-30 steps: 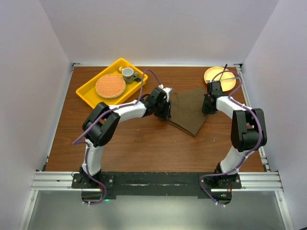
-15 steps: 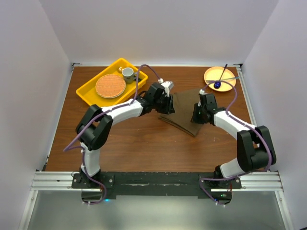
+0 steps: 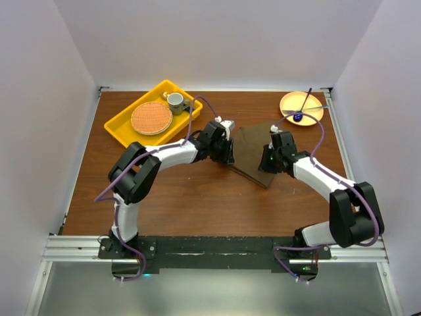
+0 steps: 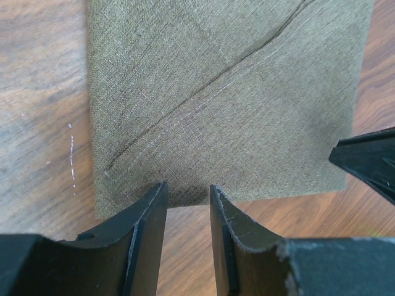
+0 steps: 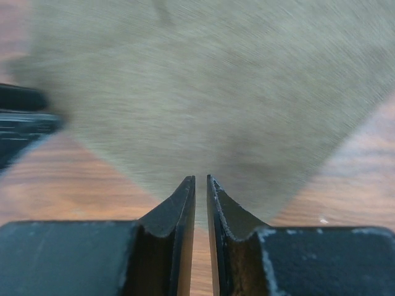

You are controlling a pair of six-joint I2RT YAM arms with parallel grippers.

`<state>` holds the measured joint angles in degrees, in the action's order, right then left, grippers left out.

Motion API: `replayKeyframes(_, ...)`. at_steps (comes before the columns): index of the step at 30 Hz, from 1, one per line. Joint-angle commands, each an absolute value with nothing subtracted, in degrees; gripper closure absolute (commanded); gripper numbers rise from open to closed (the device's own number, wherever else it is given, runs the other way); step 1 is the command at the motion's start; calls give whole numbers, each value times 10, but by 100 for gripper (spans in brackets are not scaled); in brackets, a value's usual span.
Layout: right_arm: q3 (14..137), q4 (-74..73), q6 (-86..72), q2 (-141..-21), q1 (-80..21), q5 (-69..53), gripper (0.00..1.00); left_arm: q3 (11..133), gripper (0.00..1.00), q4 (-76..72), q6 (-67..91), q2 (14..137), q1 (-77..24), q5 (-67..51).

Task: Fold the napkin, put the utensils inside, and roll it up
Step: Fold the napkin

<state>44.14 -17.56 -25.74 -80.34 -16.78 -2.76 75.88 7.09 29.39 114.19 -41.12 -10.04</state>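
White walls close in a brown wooden surface (image 3: 197,197). At far left sits a yellow tray (image 3: 117,125) holding a woven mat (image 3: 151,118) and a cup (image 3: 175,101).

The napkin (image 3: 248,146) lies at mid-surface between the two arms. The left gripper (image 3: 227,153) is low at its left edge. From the left wrist, the cloth spreads straight ahead of the fingertips, with its near hem running across them. A diagonal crease climbs from near left to far right. This gripper's jaws stand partly spread, with hem and bare wood showing in the gap and nothing nipped.

The right gripper (image 3: 268,160) is over the cloth's right part, closer than the left to the pointed corner that aims at the arm bases. Its jaws are drawn almost together, leaving only a thin slit. The right wrist view is smeared, so I cannot tell whether cloth sits between them.

The napkin's long axis seems to run from near left to far right. A fold would likely turn on the corner nearest the bases, which falls to the right arm.

At far right a plate (image 3: 289,105) carries a dark spoon (image 3: 298,116).

A second ago the right gripper was at the cloth's far right edge by the plate, hiding the spoon. It has since come left and toward the bases. The left gripper sits much where it was.
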Motion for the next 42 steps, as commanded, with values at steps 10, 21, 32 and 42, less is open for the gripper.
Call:
replayKeyframes(10,390,-129,-287,-791,-190,-46,82,743,61,62,278,1140,-395,-78)
replayKeyframes(21,514,-232,-175,-781,-214,-13,77,787,54,116,270,1050,-394,-66)
replayKeyframes(32,590,-334,15,-871,-372,130,36,515,39,22,463,756,-330,-93)
replayKeyframes(42,613,-326,60,-945,-403,171,41,414,40,-28,487,700,-326,-121)
